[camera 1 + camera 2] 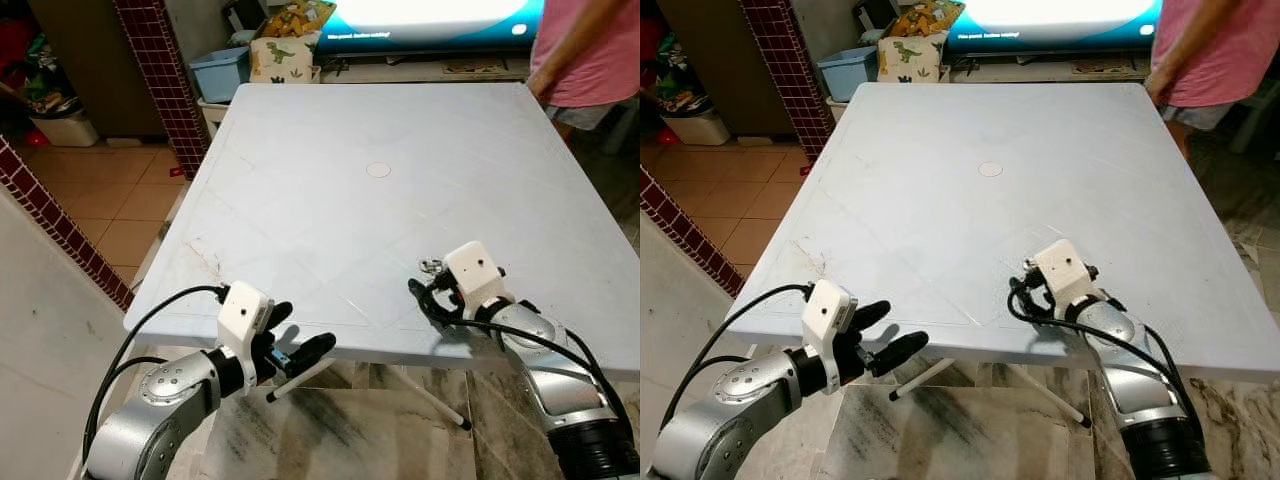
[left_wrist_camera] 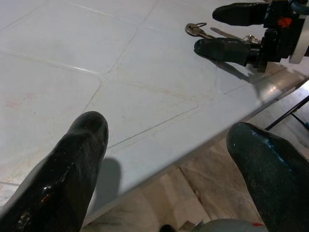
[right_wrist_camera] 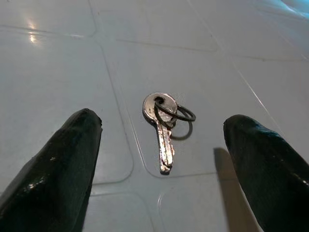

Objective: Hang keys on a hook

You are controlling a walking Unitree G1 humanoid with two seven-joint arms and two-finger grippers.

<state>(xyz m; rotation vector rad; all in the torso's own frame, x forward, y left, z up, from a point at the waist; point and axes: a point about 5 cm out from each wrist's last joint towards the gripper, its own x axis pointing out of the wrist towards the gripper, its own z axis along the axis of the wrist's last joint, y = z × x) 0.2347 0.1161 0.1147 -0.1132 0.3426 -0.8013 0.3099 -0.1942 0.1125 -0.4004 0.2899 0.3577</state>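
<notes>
Your right tool (image 1: 432, 288) sits low over the near right part of the pale blue-white plastic counter (image 1: 330, 130), its two black fingers (image 3: 53, 164) spread wide and holding nothing. Just ahead of it, in the gap those fingers frame, lies the small silver key on a dark wire ring (image 3: 164, 123). It lies flat on the counter, blade pointing back toward the tool, with the ring looped through its round head and partly lifted off the surface. From the head cameras you see the key as a small glint just beyond the white wrist block (image 1: 431, 266), close to the counter's near edge.

Your left tool (image 1: 295, 345) hangs at the counter's near left edge, slightly off the surface and over the marbled floor (image 1: 330, 420). Its fingers are also wide apart and empty. Its wrist camera looks across the counter to the right tool and the key (image 2: 195, 30) at its fingertips.

A round capped hole (image 1: 378, 170) marks the counter's middle. Beyond the far right corner stands a person in a pink shirt (image 1: 590, 50). Past the far edge you can see a lit screen (image 1: 430, 15), a pale blue plastic tub (image 1: 220, 72) and a box with a dinosaur print (image 1: 282, 55).
</notes>
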